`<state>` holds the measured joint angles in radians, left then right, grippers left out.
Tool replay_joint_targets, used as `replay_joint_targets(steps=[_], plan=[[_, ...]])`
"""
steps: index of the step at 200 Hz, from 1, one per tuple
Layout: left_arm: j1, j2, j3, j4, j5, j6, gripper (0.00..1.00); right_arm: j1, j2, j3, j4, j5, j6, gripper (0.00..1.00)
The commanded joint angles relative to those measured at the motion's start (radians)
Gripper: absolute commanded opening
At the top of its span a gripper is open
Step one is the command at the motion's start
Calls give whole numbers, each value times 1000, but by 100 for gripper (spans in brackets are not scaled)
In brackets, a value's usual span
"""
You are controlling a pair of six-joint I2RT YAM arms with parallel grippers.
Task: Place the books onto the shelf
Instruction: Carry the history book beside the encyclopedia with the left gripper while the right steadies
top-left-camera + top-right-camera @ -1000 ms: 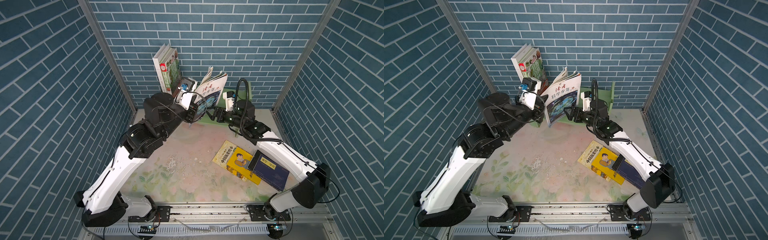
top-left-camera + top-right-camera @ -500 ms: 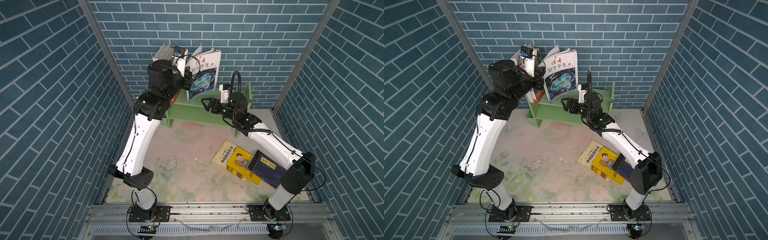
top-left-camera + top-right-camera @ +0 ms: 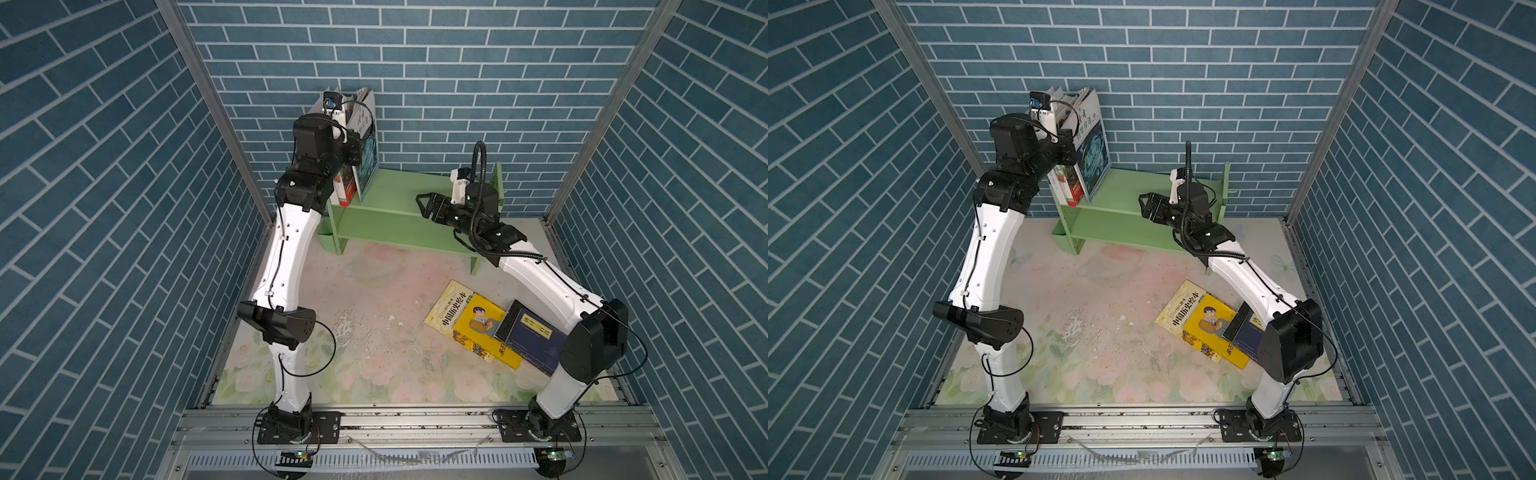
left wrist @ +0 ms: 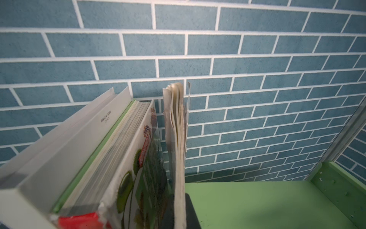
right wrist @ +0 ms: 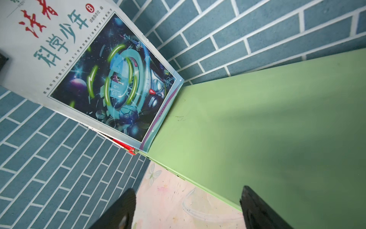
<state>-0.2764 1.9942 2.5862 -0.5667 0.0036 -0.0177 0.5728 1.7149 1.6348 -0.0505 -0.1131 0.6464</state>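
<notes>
L pincer (image 3: 1073, 151) clamps thin white book (image 3: 1094, 141) upright on light green wooden shelf (image 3: 399, 195), beside plain white book (image 4: 59, 158) and green-and-red book (image 4: 146, 178), both shelved. R pincer (image 3: 426, 205) gapes, empty; pale yellow book (image 3: 449, 305), bright yellow book (image 3: 478, 328), navy book (image 3: 532, 336) lie on tabletop (image 3: 374, 332) well behind it: 3+ left.

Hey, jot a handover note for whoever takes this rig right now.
Left gripper: shut on the magazine, upright on the top tier of the shelf beside the encyclopedia and white book.
Right gripper: open, empty, near the shelf.
Done: two books shelved, magazine not yet released.
To do: pale yellow book, bright yellow book and navy book, overlapping on the table.
</notes>
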Motion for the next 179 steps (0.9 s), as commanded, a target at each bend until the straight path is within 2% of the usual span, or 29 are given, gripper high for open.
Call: replay_joint_targets(steps=[1, 43, 87, 179], plan=[[5, -2, 29, 69, 3, 37, 0, -9, -18, -30, -36, 15, -28, 83], [29, 9, 29, 54, 1, 45, 0, -10, -54, -86, -81, -3, -40, 83], [36, 7, 52, 40, -51, 44, 0, -9, -84, -152, -97, 6, -38, 83], [36, -1, 80, 18, -65, 41, 0, -10, -94, -173, -124, 20, -40, 83]])
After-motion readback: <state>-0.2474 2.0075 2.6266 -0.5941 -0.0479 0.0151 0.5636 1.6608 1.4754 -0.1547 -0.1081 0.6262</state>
